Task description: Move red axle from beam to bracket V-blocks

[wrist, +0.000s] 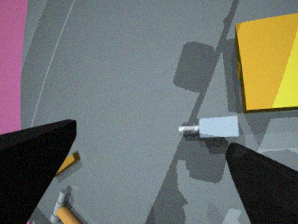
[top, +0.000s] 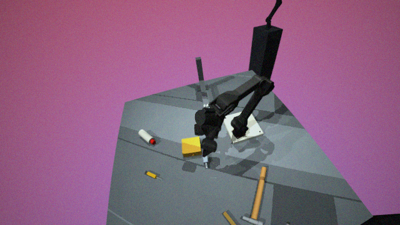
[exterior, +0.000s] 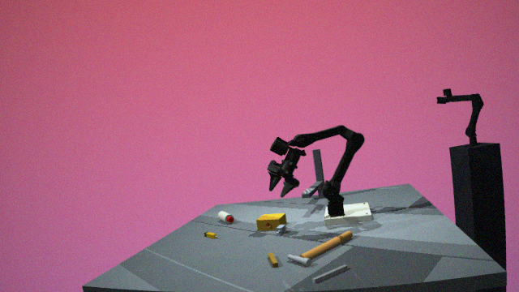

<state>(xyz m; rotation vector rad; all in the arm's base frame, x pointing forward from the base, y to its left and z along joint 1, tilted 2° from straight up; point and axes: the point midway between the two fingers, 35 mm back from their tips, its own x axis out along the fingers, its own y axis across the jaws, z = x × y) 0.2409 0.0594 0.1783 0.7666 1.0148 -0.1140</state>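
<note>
Jaws spread wide, nothing btwn; gripper (top: 206, 150) (exterior: 276, 193) (wrist: 154, 139) is nr yellow beam (top: 191, 145) (exterior: 276, 221) (wrist: 270, 65). No red axle visible at beam's near face. Off-line pull could drag beam; low swing might clip pale fitting (top: 205, 159) (exterior: 281, 229) (wrist: 218, 127) at right.
</note>
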